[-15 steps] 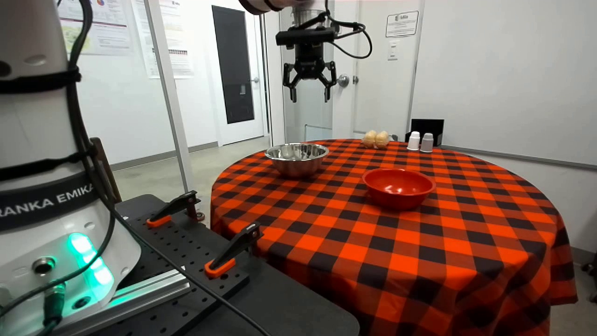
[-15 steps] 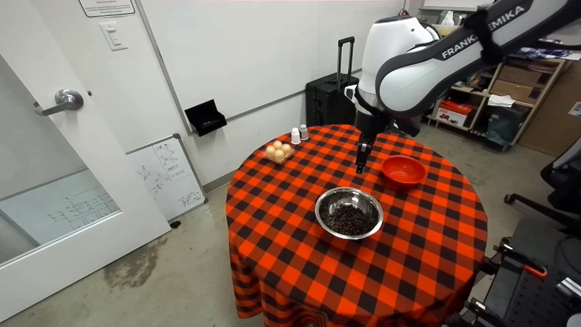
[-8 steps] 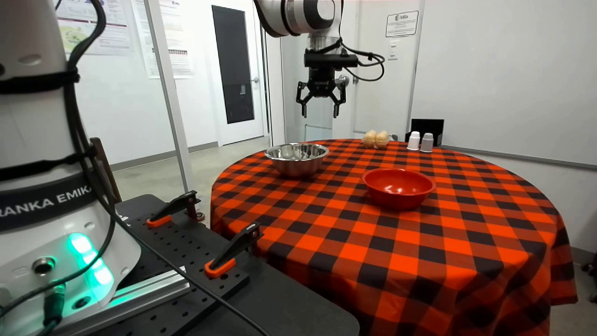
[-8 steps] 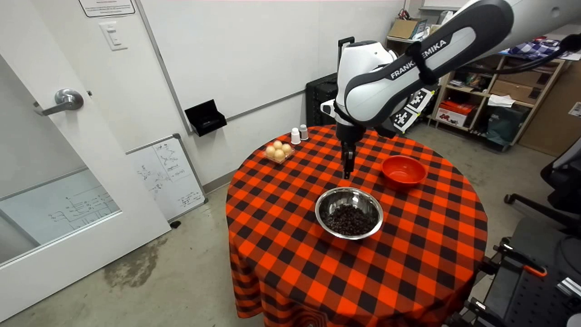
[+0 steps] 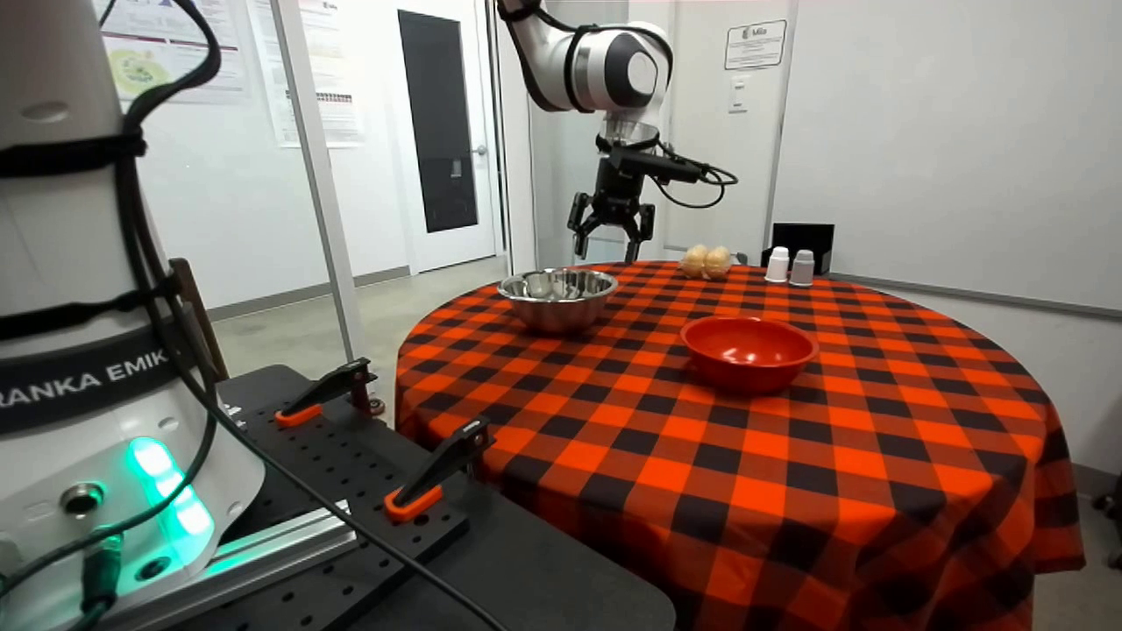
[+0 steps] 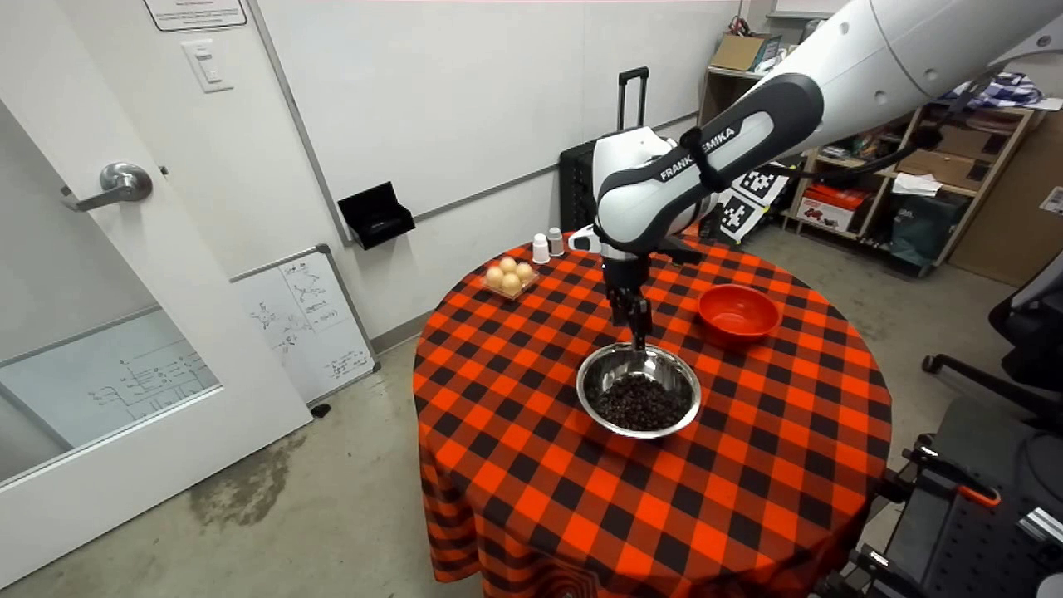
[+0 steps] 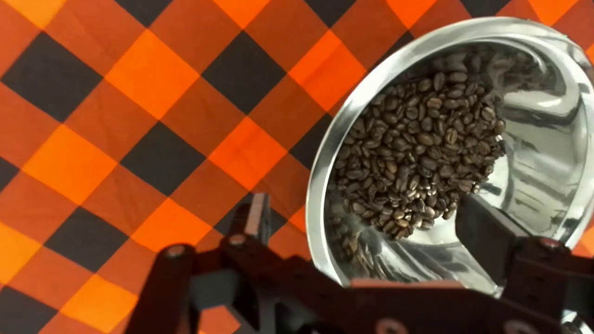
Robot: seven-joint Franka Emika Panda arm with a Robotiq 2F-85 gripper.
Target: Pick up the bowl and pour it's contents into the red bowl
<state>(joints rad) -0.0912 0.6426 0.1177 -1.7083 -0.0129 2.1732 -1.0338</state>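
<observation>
The shiny steel bowl (image 5: pixel 559 314) stands upright on the checked table and holds dark coffee beans (image 6: pixel 639 404). Its inner wall (image 7: pixel 540 162) and the beans fill the right of the wrist view. The glossy red bowl (image 5: pixel 749 364) stands apart from it and also shows in an exterior view (image 6: pixel 739 312); it is out of the wrist view. My gripper (image 5: pixel 606 252) is open and empty, tilted, just above the steel bowl's rim. In the wrist view, the gripper (image 7: pixel 364 204) has its left finger outside the rim and its right finger over the bowl's inside. I see no contact.
A pack of eggs (image 6: pixel 509 277) and two small shakers (image 6: pixel 548 246) stand near the table's edge. The round table has a red and black checked cloth (image 5: pixel 841 491). Two clamps (image 5: pixel 438 469) sit on the black base plate beside the table.
My gripper has come down toward the steel bowl and tilted; in an exterior view it has moved right and down. It stays open. Both bowls have not moved.
</observation>
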